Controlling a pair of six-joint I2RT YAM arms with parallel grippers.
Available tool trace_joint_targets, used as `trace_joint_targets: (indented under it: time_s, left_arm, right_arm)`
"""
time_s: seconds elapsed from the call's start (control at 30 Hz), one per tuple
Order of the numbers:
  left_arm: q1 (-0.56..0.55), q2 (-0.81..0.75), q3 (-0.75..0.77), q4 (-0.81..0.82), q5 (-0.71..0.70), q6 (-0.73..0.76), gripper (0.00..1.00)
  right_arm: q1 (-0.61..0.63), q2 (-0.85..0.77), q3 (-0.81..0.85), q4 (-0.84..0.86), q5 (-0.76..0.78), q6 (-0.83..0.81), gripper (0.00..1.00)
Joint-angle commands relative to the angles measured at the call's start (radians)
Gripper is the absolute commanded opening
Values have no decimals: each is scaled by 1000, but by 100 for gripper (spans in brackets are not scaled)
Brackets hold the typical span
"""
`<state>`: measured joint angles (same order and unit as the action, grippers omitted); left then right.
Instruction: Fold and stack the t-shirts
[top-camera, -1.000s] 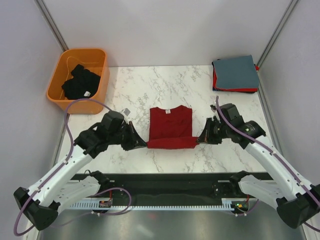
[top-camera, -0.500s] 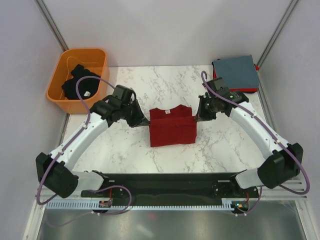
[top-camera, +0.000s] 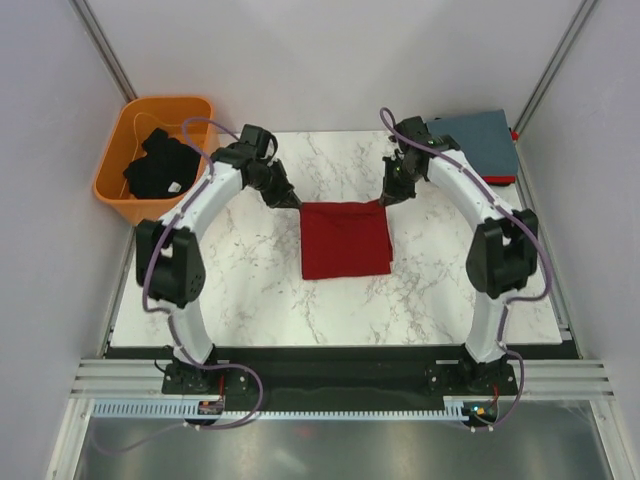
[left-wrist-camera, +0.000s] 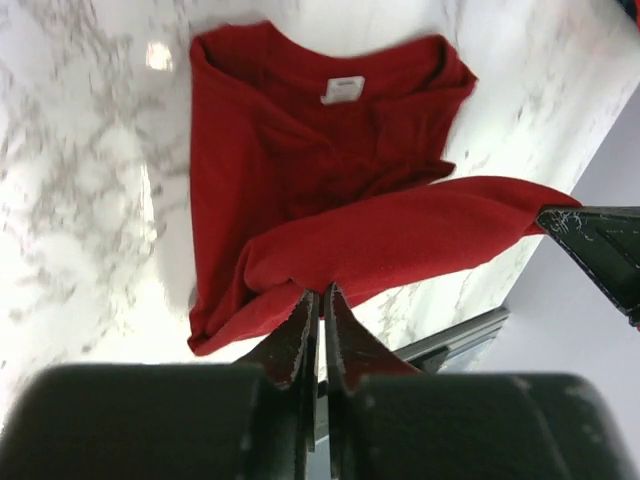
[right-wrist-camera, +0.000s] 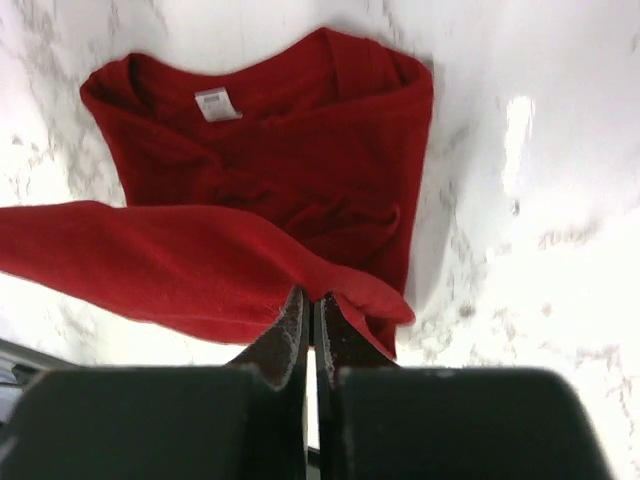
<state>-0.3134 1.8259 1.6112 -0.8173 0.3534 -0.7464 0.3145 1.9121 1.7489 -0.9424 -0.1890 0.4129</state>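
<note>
- On the counter (top-camera: 250, 290), near its middle, found the dark red t-shirt (top-camera: 345, 245), doubled over on itself, lower layer flat on the marble.
- Clamped the shirt's far left corner in the left gripper (top-camera: 297, 203): jaws drawn tight together on a ridge of red cloth, as seen close up in the left wrist view.
- Clamped the far right corner likewise in the right gripper (top-camera: 385, 200), jaws pressed together on the cloth's edge.
- Held the upper layer between both grippers as a stretched band, raised off the lower layer, collar uncovered beyond it in both wrist views.
- Saw a small white tag (left-wrist-camera: 343, 89) sewn inside the collar at its middle; print on it too small and blurred to read.
- At the far right corner of the counter, noted a grey-blue folded shirt (top-camera: 478, 143) lying on top of a red folded shirt (top-camera: 500, 181), with only the red one's edges showing beneath.
- Noted that stack well apart from the dark red t-shirt and partly hidden behind the right arm.
- At the far left, on the counter, noted the orange basket (top-camera: 115, 190) with a black t-shirt (top-camera: 160, 165) crumpled inside.
- Spotted a small white label (top-camera: 174, 187) on the black cloth, too small to read.
</note>
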Motion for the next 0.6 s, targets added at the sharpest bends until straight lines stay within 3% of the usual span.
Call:
trace_joint_targets:
  time_s: [0.0, 0.03, 0.07, 0.1, 0.13, 0.2, 0.27, 0.3, 0.37, 0.5, 0.57]
  left_arm:
    - [48, 160, 143, 0, 81, 74, 11]
    - [56, 247, 176, -9, 91, 78, 18]
    - [71, 287, 246, -20, 99, 84, 27]
    - [77, 324, 289, -34, 110, 91, 50]
    - [82, 373, 343, -48, 163, 108, 55]
    - [89, 502, 553, -162, 176, 148, 61]
    - [89, 562, 713, -265, 173, 168, 62]
    - [89, 553, 722, -273, 156, 167, 62]
    - [83, 504, 687, -266, 128, 166, 62]
    - [68, 315, 482, -249, 55, 191, 62]
    - [51, 245, 391, -241, 30, 205, 61]
  right_arm:
    - [-28, 167, 174, 5, 2, -36, 8]
    - [-34, 207, 216, 2, -3, -36, 21]
    - [-41, 250, 301, -4, -18, -46, 40]
    - [-45, 316, 343, -24, -20, -48, 60]
    - [-48, 341, 383, -41, 9, -43, 76]
    - [-58, 358, 445, -56, 10, -34, 81]
    - [-57, 300, 401, -33, 25, -31, 83]
    - [-58, 268, 359, -10, 22, -33, 83]
    - [-57, 193, 188, 37, 31, -31, 83]
    - [-57, -55, -173, 256, -59, 26, 82]
    - [-55, -105, -326, 309, -87, 53, 82]
